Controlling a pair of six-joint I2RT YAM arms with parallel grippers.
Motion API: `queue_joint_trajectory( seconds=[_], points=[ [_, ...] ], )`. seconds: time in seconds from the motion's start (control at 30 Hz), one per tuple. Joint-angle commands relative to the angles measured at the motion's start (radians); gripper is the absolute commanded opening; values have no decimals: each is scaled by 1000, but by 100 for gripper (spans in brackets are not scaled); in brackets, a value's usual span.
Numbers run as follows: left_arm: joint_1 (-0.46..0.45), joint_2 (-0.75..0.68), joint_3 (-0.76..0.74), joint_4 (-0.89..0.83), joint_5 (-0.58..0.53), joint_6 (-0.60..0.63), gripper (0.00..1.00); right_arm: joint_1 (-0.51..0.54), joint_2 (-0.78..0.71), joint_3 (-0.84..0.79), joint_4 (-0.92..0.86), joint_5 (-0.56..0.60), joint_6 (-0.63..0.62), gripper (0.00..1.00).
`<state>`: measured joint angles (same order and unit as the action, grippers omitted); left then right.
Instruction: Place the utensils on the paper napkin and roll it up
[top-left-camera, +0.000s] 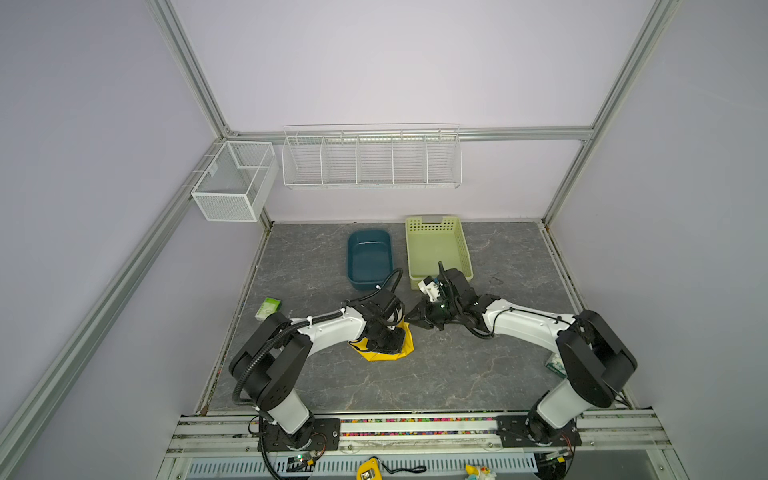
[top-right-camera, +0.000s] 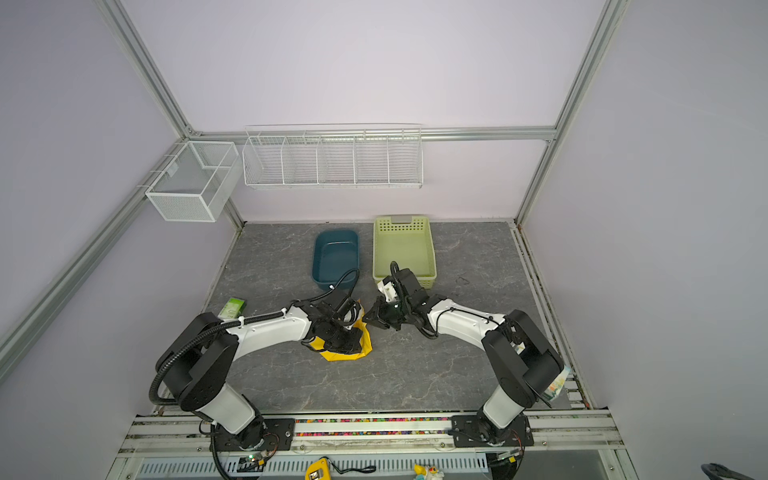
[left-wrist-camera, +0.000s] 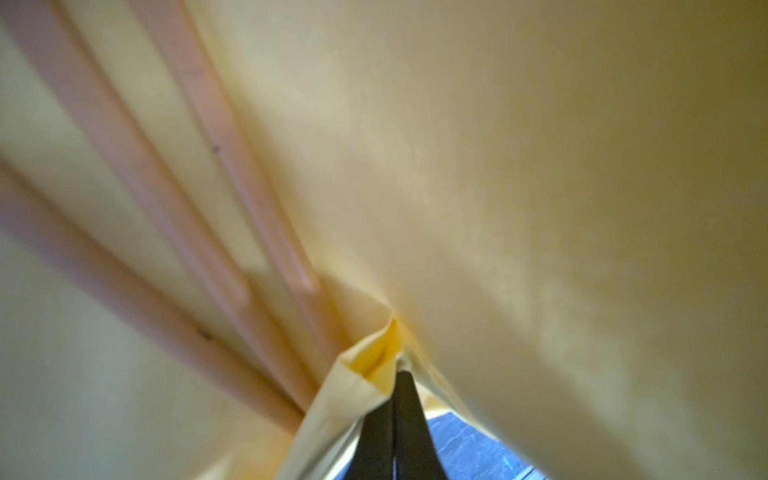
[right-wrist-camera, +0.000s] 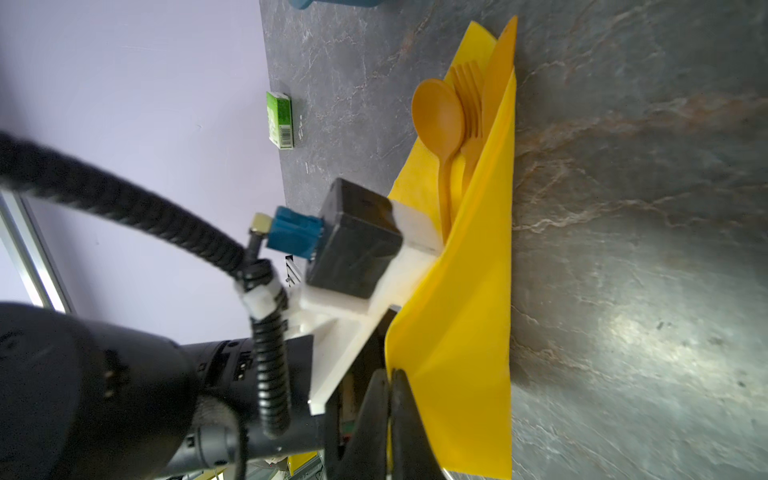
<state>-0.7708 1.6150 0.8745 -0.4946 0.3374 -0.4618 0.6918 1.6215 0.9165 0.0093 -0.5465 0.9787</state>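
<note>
Gripping a small fold of the paper napkin (left-wrist-camera: 374, 365), the left pincer (left-wrist-camera: 399, 374) has its two fingers pressed together on the yellow sheet. There is one napkin, and it lies on the grey worktop (top-left-camera: 457, 365) near the middle, partly under the left arm in both top views. One side of it stands up as a flap over the utensils (right-wrist-camera: 465, 141).

The utensils are three, all orange-brown, and they lie side by side on the napkin:
- one spoon (right-wrist-camera: 438, 116)
- one fork (right-wrist-camera: 469, 91)
- one flat straight piece (right-wrist-camera: 498, 70) with a pointed end

Their heads stick out past the flap, and their three handles show only as blur in the left wrist view.

The right pincer (right-wrist-camera: 390, 374) also has its fingers together, at the edge of the raised flap. It seems to nip the paper there, but the view is too close to be sure.

At the back of the worktop stand one dark teal tub (top-left-camera: 370, 257) and one pale green basket (top-left-camera: 436, 249), just beside each other. One small green-white packet (top-left-camera: 268, 308) lies by the left edge. One patterned tissue pack (top-left-camera: 555, 363) is half hidden behind the right arm.
</note>
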Motion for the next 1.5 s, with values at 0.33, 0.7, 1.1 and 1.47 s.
queue_joint_trajectory(
  seconds=[0.33,0.7,1.1,1.47],
  points=[
    [57,-125,-77,-15,-77,-27,0,-2,29,29,-87,39,-55,7],
    [61,-107,-130,51,-69,-42,0,40,80,79,-70,24,-27,7],
    [91,-182,-189,96,-60,-65,0,108,180,133,2,11,34,7],
    [122,-217,-243,84,-30,-70,0,137,257,150,64,-1,71,7]
  ],
)
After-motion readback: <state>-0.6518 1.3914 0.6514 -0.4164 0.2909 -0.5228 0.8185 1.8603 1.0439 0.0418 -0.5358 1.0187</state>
